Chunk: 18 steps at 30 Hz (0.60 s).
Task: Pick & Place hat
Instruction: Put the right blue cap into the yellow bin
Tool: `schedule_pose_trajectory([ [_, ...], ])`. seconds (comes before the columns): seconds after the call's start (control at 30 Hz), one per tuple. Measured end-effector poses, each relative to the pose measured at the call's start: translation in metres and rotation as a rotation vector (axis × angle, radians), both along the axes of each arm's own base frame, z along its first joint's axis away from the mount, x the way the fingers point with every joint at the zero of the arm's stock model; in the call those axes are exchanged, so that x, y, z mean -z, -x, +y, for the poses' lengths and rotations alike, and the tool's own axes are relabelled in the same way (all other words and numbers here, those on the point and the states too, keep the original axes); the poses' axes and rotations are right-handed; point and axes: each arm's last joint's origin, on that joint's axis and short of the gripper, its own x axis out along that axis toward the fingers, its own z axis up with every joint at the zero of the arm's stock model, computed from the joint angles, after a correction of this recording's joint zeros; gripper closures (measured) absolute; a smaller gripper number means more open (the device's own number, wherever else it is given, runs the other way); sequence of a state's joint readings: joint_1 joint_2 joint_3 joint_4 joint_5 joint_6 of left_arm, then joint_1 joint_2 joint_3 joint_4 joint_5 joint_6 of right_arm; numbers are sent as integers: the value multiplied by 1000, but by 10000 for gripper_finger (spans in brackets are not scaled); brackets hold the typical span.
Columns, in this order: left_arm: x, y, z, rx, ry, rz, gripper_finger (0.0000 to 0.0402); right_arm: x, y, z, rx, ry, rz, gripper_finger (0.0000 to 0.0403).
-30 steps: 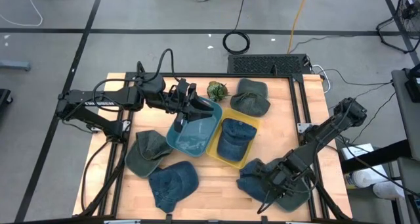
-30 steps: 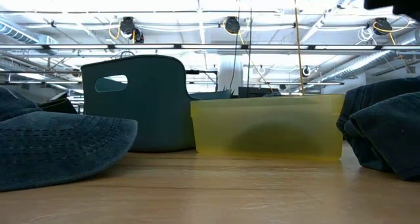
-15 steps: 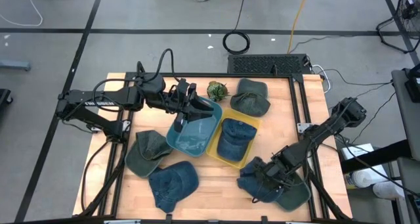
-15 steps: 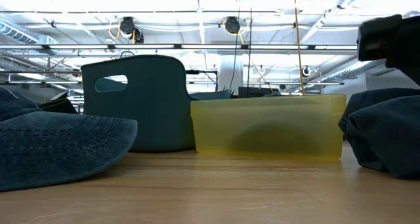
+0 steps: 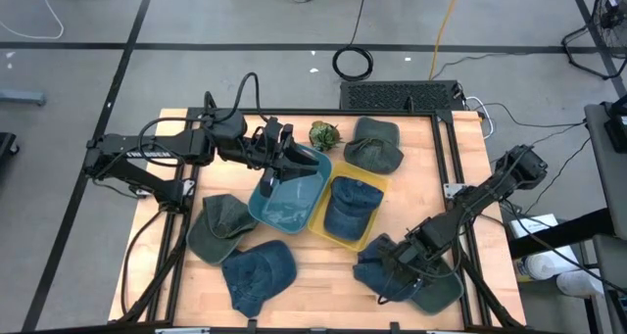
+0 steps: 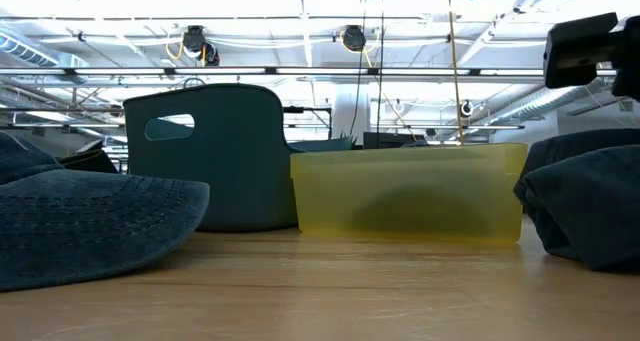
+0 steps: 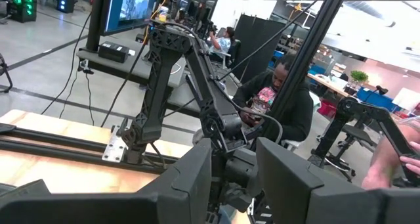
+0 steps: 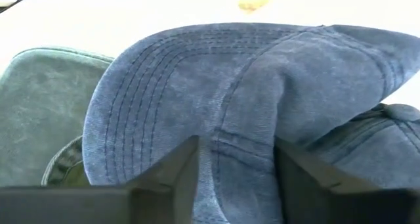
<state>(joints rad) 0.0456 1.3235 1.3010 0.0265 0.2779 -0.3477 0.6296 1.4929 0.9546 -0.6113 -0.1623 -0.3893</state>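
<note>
A blue hat (image 5: 377, 263) lies at the table's near right, partly over a green hat (image 5: 441, 293); it also shows in the low view (image 6: 585, 206). My right gripper (image 5: 390, 272) is down on the blue hat and closing on it (image 8: 236, 145). My left gripper (image 5: 279, 156) hovers above the teal bin (image 5: 284, 199). It points level, open by a narrow gap (image 7: 233, 181), and holds nothing. Another blue hat (image 5: 351, 205) lies in the yellow bin (image 5: 323, 231). My right gripper is closing on a raised fold of the blue hat (image 8: 239, 122) between its two fingers, near where the stitched brim meets the crown. The fingers come from above, slanting down. The hat rests on the table and on the green hat under it.
More hats lie around: a green one (image 5: 374, 143) at the far side, a green one (image 5: 217, 226) at the left and a blue one (image 5: 260, 273) at the near edge. A small green plant (image 5: 323, 134) stands behind the bins. A person sits beyond the table (image 7: 279, 99).
My right gripper has come down onto the blue hat and shifted a little toward the table's left. Its arm now shows at the upper right of the low view. The hat stays on the table.
</note>
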Motion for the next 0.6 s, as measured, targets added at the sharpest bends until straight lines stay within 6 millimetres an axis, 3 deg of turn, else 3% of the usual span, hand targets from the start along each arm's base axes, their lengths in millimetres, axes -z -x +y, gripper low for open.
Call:
schedule_pose_trajectory([
  [0.3,0,0,0,0,0,0,273,-11,2,-2,11,-34,-40,388],
  [0.6,0,0,0,0,0,0,273,-47,13,-2,144,-228,-115,400],
])
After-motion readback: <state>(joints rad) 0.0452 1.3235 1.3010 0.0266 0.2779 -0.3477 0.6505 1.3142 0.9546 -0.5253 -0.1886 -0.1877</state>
